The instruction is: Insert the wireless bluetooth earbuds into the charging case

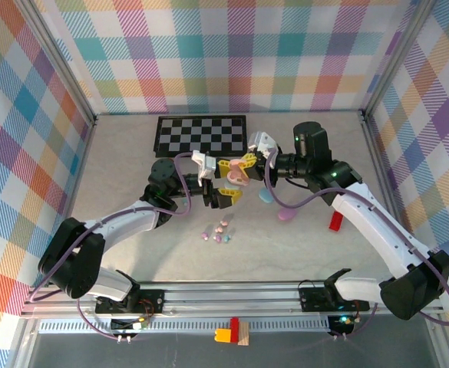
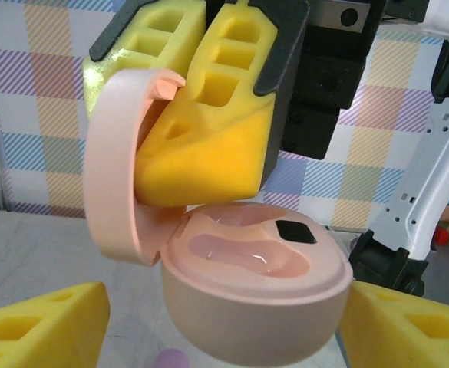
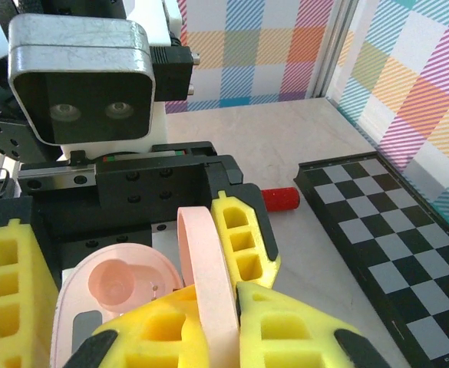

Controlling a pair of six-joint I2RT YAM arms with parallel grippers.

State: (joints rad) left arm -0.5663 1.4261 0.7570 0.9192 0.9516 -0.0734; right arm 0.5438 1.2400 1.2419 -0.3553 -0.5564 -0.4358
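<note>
Charging case [image 2: 255, 307], pink, is held open above the table, and its wells look empty. Right gripper [image 3: 224, 307] is clamped on the upright lid [image 2: 113, 176]. Left gripper [image 2: 224, 337] stands wide around the base, one pad clear of it. Earbuds [image 1: 218, 231] lie clustered on the table, nearer the arm bases.

Judgement: steady the base and keep the lid well back before fetching a bud.

Surroundings: plaid walls [image 1: 224, 54], pale marbled table [image 1: 124, 184], checkerboard mat [image 1: 201, 134] at the back, red block [image 1: 336, 222] to the right.
</note>
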